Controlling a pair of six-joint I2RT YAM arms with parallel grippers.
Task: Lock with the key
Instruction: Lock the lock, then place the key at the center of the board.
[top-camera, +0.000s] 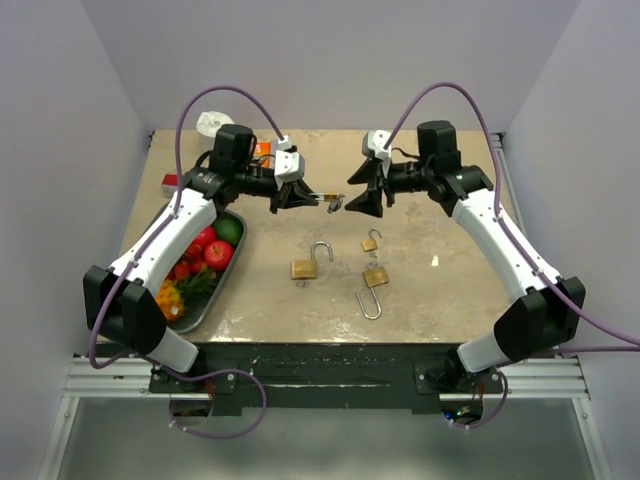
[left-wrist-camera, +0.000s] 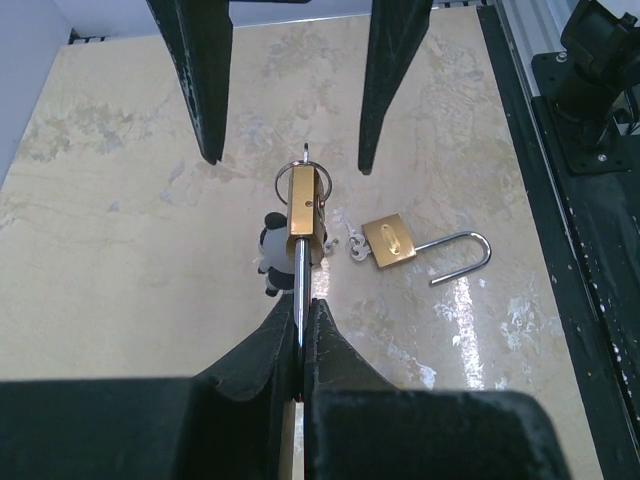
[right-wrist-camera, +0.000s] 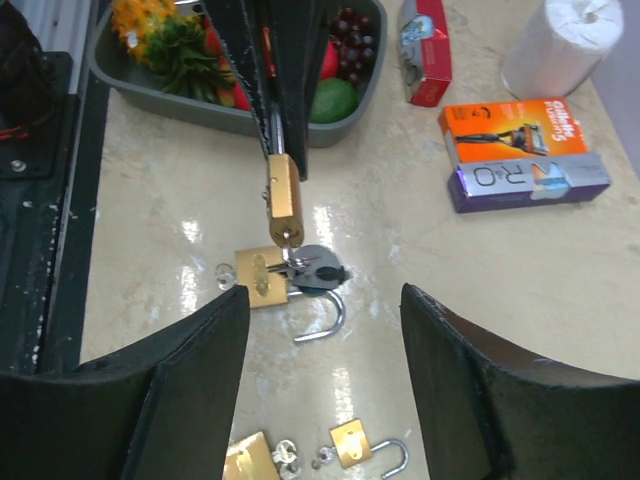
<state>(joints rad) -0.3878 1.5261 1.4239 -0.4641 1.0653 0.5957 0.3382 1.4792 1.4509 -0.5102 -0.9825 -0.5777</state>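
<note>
1. The left gripper (left-wrist-camera: 303, 305) is fully closed. Its fingers pinch the steel shackle of the held padlock (left-wrist-camera: 300, 213) and hold it in the air above the table (top-camera: 450, 230).
2. The held padlock points its brass body away from the left gripper and toward the right gripper (right-wrist-camera: 325, 295).
3. A key ring (left-wrist-camera: 304, 183) sits at the free end of the brass body. The keys (right-wrist-camera: 316, 268) hang down from this ring on the right-gripper side. Whether a key is seated in the keyhole cannot be told.
4. The right gripper faces the held padlock with its fingers spread well apart. It holds nothing and touches neither the lock nor the keys.
5. An open-shackle padlock (left-wrist-camera: 390, 243) lies on the table below and just beside the held padlock.
6. Two smaller padlocks (right-wrist-camera: 350, 442) lie on the table nearer the right arm.
7. A grey tray (right-wrist-camera: 170, 98) with fruit stands at the left side of the table.
</note>
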